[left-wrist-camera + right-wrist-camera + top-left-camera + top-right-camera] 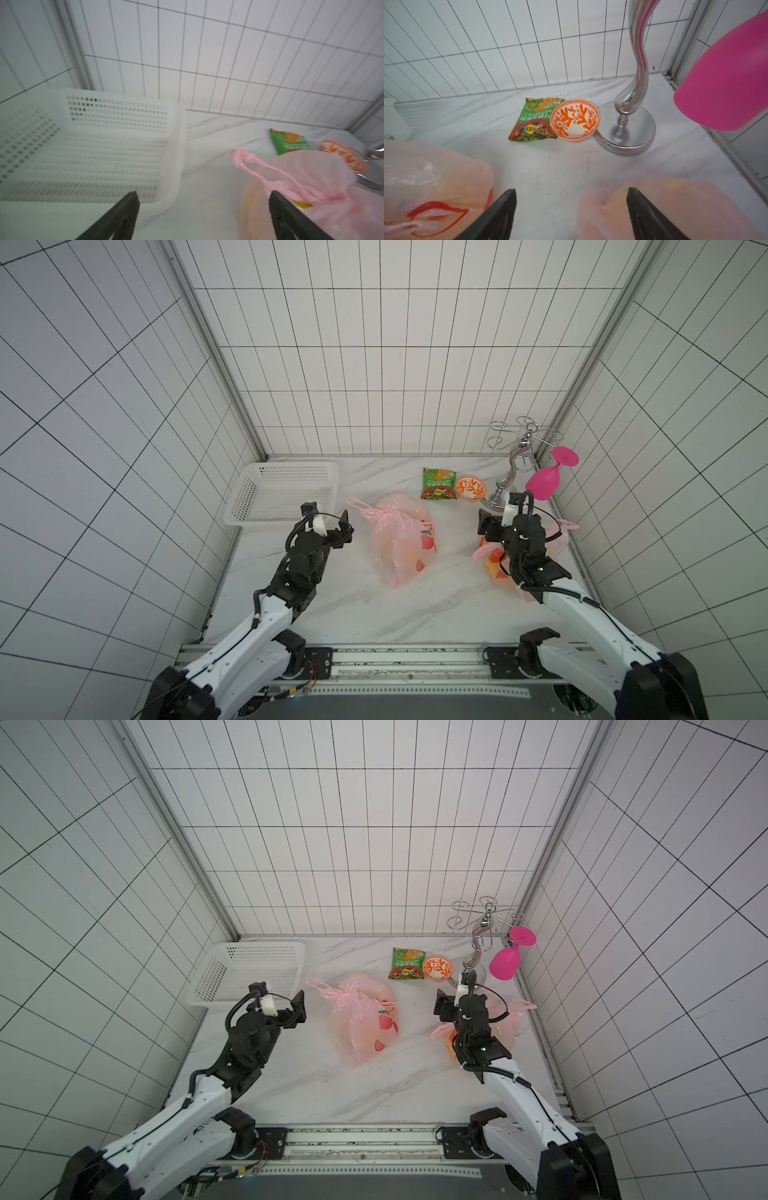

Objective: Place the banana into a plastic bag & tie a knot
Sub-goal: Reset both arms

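The pink bag (399,543) lies in the middle of the tabletop (353,605). Its neck looks tied, with something yellow (301,204) inside. It is soft, light and slippery, so the twisted handles (239,155) are best to grab. The left end effector (345,531) and right end effector (571,189) gape wide, holding nothing.

Chinese characters on green snack packet (536,120), too blurred to read
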